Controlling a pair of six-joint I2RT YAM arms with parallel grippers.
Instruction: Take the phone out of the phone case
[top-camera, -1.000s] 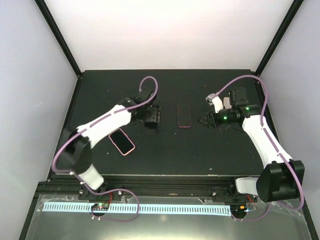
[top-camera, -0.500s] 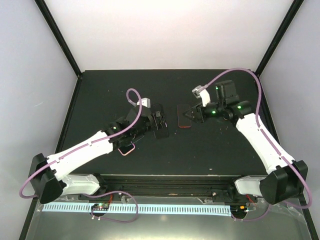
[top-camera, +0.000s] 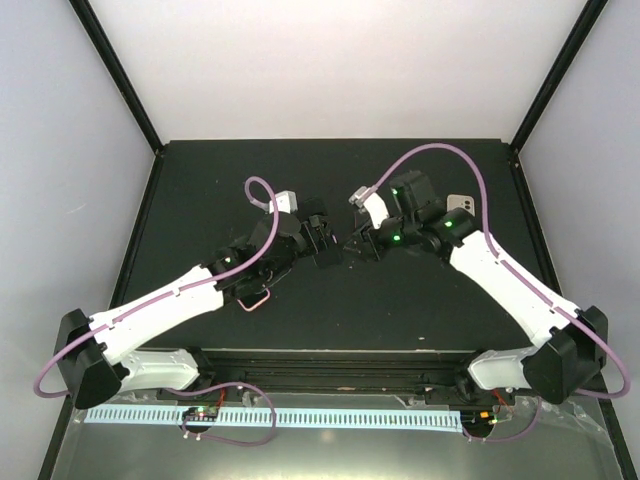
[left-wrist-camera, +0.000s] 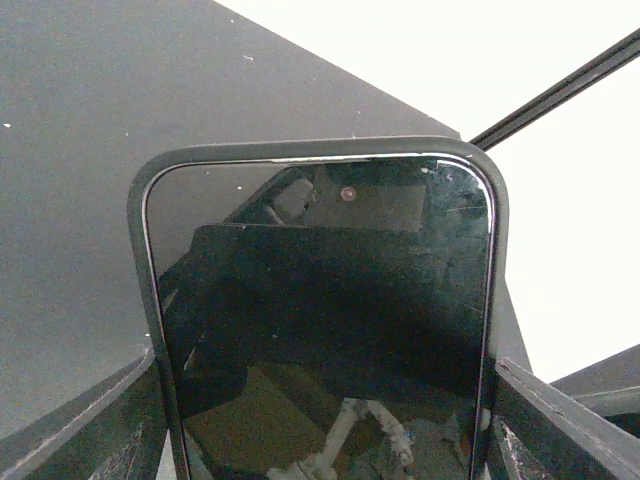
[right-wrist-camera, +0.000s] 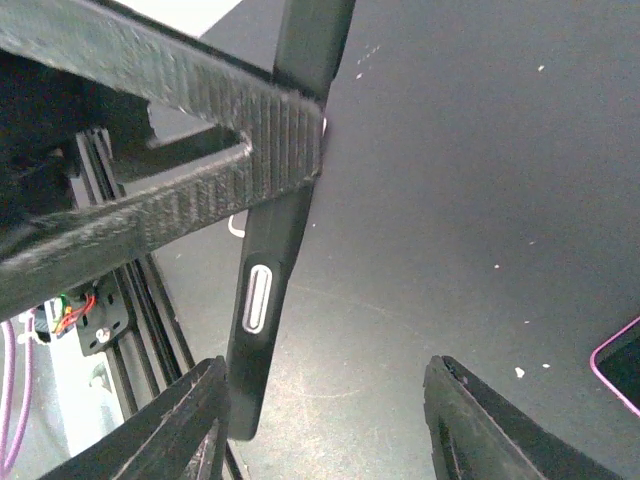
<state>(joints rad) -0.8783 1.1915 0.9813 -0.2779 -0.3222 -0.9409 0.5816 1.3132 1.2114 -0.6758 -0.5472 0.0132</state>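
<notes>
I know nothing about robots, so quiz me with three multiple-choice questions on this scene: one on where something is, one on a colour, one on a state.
1. Where is the black-cased smartphone?
A. flat on the table
B. held up by the left gripper
C. leaning on the wall

2. What colour rims the flat phone lying under the left arm?
A. green
B. yellow
C. pink

3. How do the jaws of the right gripper stand?
A. open
B. shut on a cable
C. shut on a cup

Answers:
1. B, since its fingers flank the phone in the left wrist view.
2. C, since a pink edge shows in the top view.
3. A, since a wide gap shows between its fingers.
</notes>
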